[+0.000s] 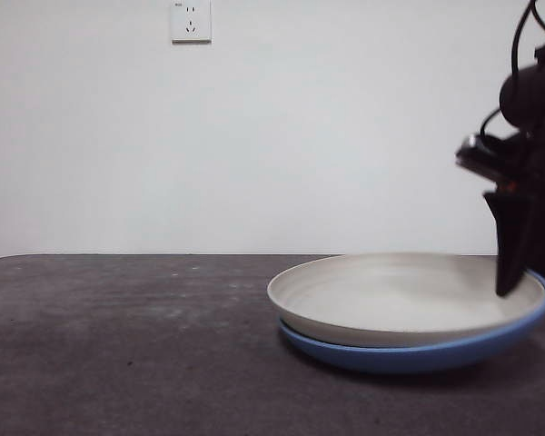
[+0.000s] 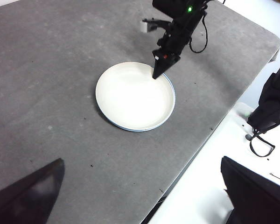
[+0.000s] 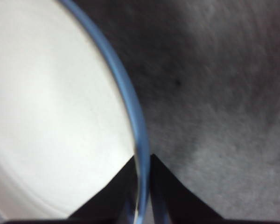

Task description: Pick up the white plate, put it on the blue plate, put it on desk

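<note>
The right gripper (image 3: 141, 186) is closed narrowly on the rims of the matte cream-white round plate (image 1: 391, 295) and the glossy blue round plate (image 1: 418, 356) under it. The left gripper (image 2: 144, 196) is wide open, far from the plates.

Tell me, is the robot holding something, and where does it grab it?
The right pincer pinches the stacked white plate and blue plate at their rim. The left pincer holds nothing.

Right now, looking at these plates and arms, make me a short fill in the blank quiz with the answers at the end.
1. The white plate rests on top of the ____ plate.
2. The right gripper has its jaws around the stacked plates' ____.
3. The left gripper hangs apart from the plates with its jaws ____.
4. On the wall behind the desk is a white ____.

Answers: blue; rim; open; socket
</note>
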`<state>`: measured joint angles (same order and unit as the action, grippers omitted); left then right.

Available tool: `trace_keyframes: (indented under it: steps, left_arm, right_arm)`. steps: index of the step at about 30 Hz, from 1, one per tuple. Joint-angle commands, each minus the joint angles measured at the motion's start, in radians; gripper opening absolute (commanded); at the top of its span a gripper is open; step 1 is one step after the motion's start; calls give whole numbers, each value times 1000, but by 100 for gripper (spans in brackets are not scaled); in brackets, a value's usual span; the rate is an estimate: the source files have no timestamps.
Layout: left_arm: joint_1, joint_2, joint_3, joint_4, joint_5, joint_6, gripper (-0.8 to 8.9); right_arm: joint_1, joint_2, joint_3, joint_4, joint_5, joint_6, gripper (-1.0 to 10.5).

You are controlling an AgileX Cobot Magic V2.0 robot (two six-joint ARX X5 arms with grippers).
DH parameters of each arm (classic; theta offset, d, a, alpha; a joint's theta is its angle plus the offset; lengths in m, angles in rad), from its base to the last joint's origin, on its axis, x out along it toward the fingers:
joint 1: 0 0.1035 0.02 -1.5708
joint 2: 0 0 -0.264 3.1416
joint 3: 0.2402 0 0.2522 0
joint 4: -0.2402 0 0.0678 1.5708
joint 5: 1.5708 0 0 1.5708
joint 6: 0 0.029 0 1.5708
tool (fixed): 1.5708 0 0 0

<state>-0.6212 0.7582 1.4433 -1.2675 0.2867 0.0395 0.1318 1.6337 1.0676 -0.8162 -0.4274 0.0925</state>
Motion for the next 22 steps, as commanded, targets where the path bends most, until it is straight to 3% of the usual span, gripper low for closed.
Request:
trace_keyframes:
  steps: [1,13,22]
  left_arm:
    - [-6,5,14,11,-2,13,537]
    - [-6,5,14,5,-2,12,537]
    - [-6,5,14,3,-2,4,537]
  right_arm:
    - [31,-3,42,-5,-11,51,12]
    - [236,18,81,163,-21,270,12]
    - [272,145,166,187,-26,305,12]
